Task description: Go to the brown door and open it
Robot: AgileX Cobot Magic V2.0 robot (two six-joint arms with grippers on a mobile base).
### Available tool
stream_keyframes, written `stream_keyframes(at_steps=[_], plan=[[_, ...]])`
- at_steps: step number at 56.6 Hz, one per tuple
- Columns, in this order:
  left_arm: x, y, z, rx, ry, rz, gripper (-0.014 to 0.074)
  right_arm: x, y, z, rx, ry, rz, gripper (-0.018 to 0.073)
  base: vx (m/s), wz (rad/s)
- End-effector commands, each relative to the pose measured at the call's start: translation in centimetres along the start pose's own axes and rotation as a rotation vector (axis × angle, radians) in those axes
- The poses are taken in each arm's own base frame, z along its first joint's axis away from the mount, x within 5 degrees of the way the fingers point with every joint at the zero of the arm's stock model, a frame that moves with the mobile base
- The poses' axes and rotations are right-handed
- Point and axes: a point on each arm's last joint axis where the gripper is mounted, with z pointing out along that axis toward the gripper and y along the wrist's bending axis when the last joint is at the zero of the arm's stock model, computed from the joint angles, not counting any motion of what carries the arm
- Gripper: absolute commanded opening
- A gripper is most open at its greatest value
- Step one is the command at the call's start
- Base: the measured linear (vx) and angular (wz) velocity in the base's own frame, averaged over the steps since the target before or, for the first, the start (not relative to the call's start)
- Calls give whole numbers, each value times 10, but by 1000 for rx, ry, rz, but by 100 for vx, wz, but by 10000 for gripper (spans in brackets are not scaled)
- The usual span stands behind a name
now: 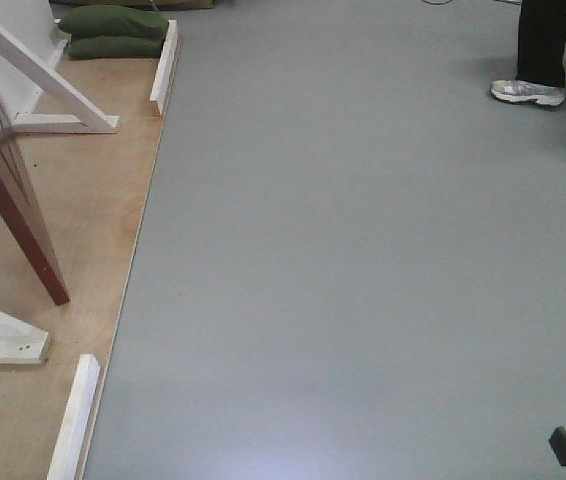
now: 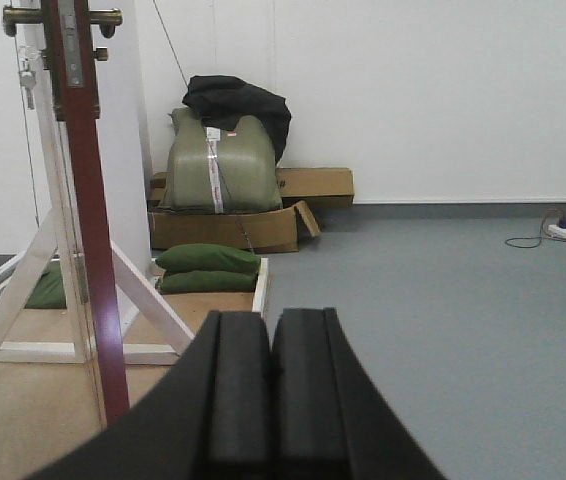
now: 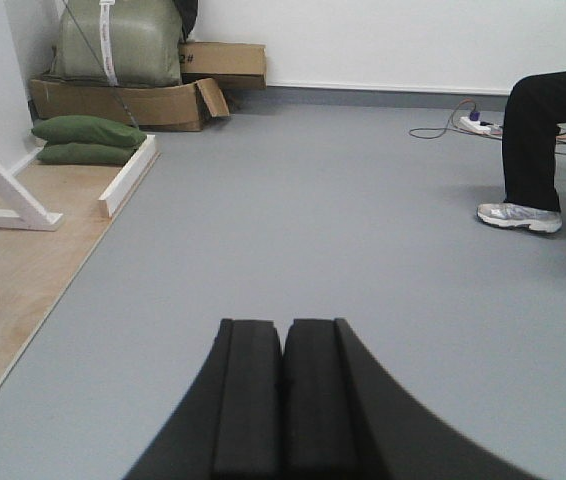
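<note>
The brown door [image 1: 8, 200] stands on the plywood platform at the far left of the front view, its lower corner near the platform's edge. In the left wrist view the brown door [image 2: 91, 250] is seen edge-on, ahead and to the left. Its brass lever handle [image 2: 63, 17] and metal latch plate [image 2: 71, 55] are at the top. My left gripper [image 2: 272, 322] is shut and empty, well short of the door and right of it. My right gripper [image 3: 283, 328] is shut and empty over the grey floor. The door does not show in the right wrist view.
White timber braces [image 1: 53, 85] [image 2: 143, 300] prop the door frame on the plywood platform [image 1: 93, 220]. Green sandbags [image 2: 208, 268] lie at its far end, with cardboard boxes and a green bundle [image 2: 218, 165] behind. A seated person's leg and shoe [image 3: 523, 215] are at the right. A power strip [image 3: 475, 123] lies near the wall.
</note>
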Motion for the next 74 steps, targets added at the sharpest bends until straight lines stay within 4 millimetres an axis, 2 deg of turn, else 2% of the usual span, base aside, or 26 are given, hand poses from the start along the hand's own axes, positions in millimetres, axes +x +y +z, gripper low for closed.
stream_keyframes(at_steps=[1, 74], plan=[[-14, -1, -2, 8, -111, -13, -6, -7, 0, -1, 5, -90, -12, 0, 39, -4], [-14, -1, -2, 5, -111, -13, -6, -7, 0, -1, 4, -91, -12, 0, 32, 0]])
